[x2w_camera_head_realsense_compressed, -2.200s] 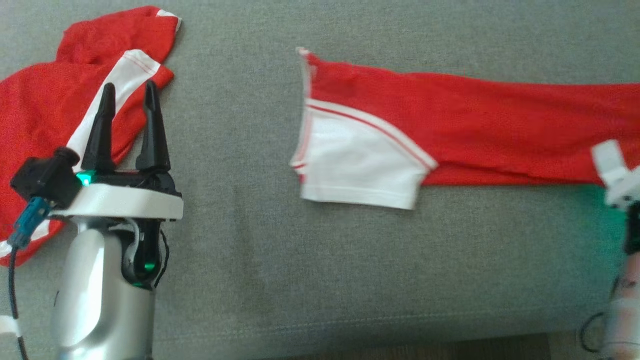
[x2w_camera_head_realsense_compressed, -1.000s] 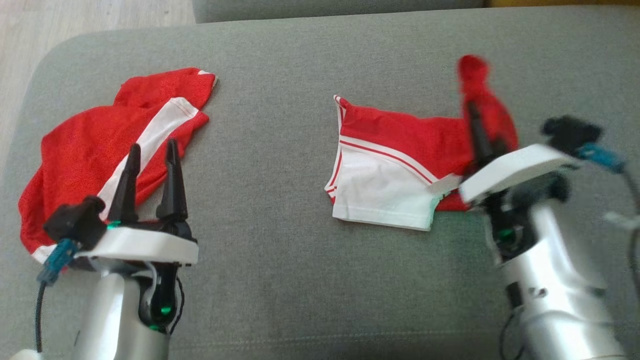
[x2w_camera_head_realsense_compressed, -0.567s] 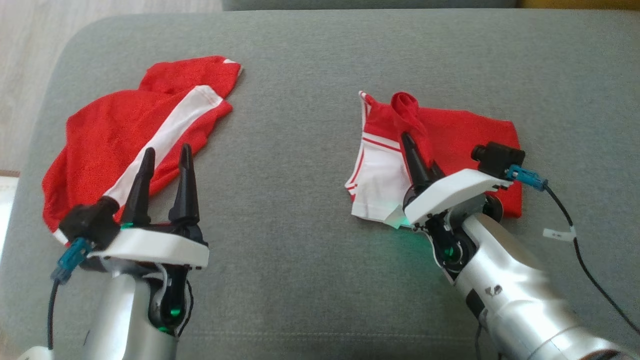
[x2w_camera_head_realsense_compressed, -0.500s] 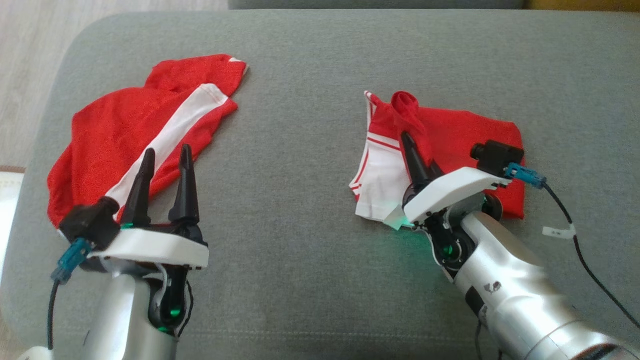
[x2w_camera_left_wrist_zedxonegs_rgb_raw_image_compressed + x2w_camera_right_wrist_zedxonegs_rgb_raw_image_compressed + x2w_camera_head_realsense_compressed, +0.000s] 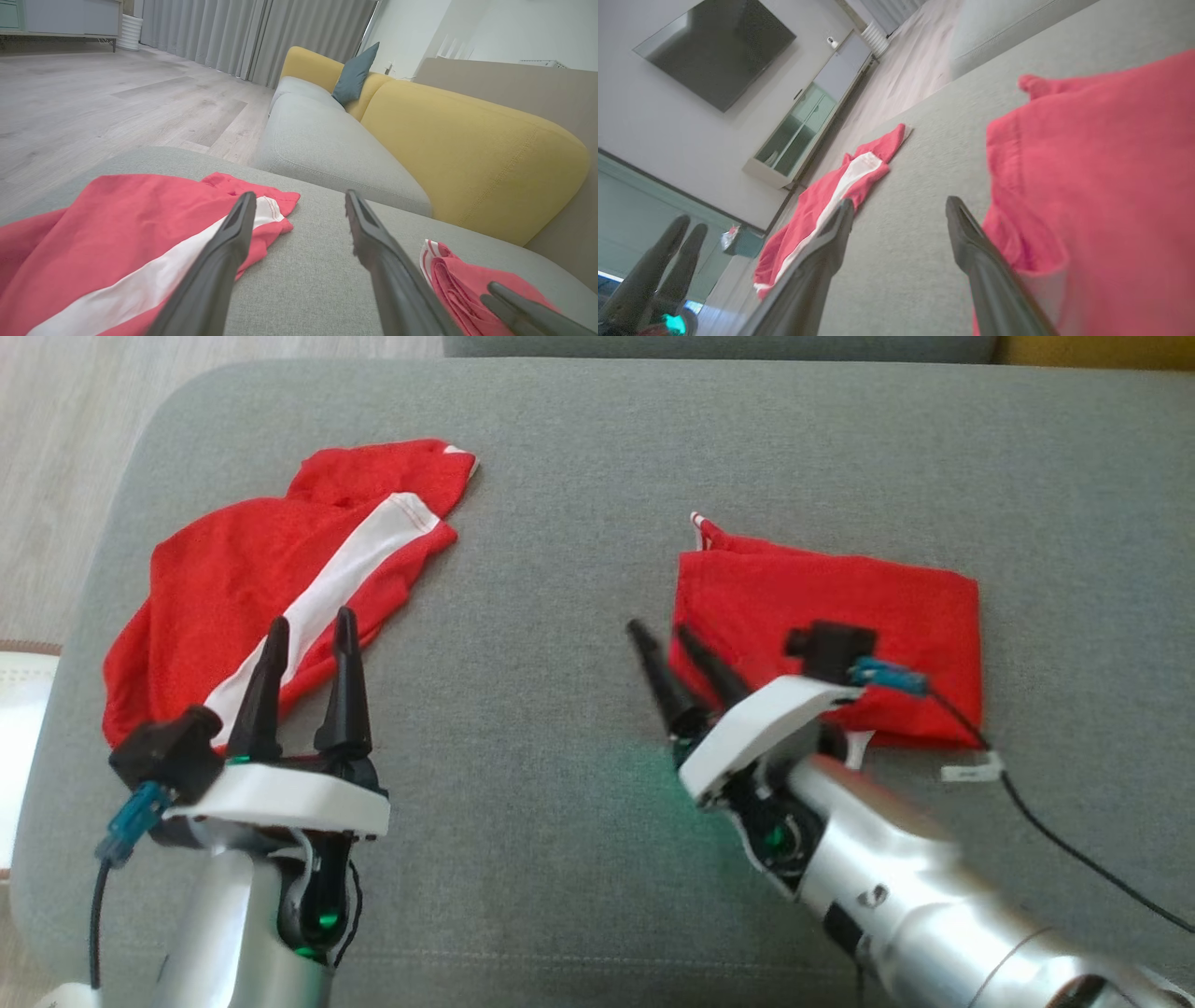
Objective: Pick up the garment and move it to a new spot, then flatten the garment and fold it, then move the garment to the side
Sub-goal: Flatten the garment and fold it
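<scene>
Red garment [image 5: 840, 607] lies folded on the cushion [image 5: 560, 476]; my right gripper [image 5: 659, 629] hangs spread, empty, at its edge, I'd say ready to shift it aside. Left gripper [image 5: 312, 619] hovers spread too.

Lying on grey cushion [image 5: 579, 476]: folded red garment [image 5: 840, 597] at right; rumpled red-and-white garment [image 5: 215, 588], possibly shorts, well apart at left.

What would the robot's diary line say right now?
fold: done | folded garment: lying on grey cushion | right claw: open, empty | left claw: open, empty
</scene>
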Robot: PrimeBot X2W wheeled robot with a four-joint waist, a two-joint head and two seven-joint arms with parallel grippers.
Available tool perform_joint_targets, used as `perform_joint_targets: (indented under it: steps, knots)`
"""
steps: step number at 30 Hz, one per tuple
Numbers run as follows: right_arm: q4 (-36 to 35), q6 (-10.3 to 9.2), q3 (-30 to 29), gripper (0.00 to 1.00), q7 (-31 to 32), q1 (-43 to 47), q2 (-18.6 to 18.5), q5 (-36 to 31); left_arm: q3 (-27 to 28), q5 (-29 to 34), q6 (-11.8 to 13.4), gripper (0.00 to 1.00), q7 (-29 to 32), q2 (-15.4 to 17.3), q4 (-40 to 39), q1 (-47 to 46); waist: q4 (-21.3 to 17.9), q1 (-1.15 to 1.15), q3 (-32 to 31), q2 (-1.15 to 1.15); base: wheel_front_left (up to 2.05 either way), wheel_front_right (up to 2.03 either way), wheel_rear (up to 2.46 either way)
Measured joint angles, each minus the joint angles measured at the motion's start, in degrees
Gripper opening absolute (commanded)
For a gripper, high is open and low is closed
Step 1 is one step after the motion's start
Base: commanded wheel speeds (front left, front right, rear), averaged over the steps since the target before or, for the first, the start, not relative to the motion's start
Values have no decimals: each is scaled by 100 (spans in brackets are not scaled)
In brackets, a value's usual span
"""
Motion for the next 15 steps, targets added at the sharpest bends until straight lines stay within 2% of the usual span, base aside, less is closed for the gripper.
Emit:
perform_joint_targets:
  steps: [4, 8, 12, 15]
  knots:
    - [-31, 0, 231, 100, 0, -41, 18, 249, -11, -40, 18, 100, 0, 0, -7, 1, -76, 0, -22, 0, 0, 0, 0]
    - [248, 0, -77, 100, 0, -398, 14, 45, 4, -40, 53, 100, 0, 0, -57, 5, -180, 0, -20, 0, 0, 0, 0]
    - [702, 0, -906, 100, 0, -851, 12, -1183, 22, -40, 53, 100, 0, -1, -192, 8, -327, 0, -1, 0, 0, 0, 0]
    - [778, 0, -1878, 100, 0, -962, -48, -2621, 33, -42, 53, 100, 0, 0, -356, 7, -447, 0, 21, 0, 0, 0, 0]
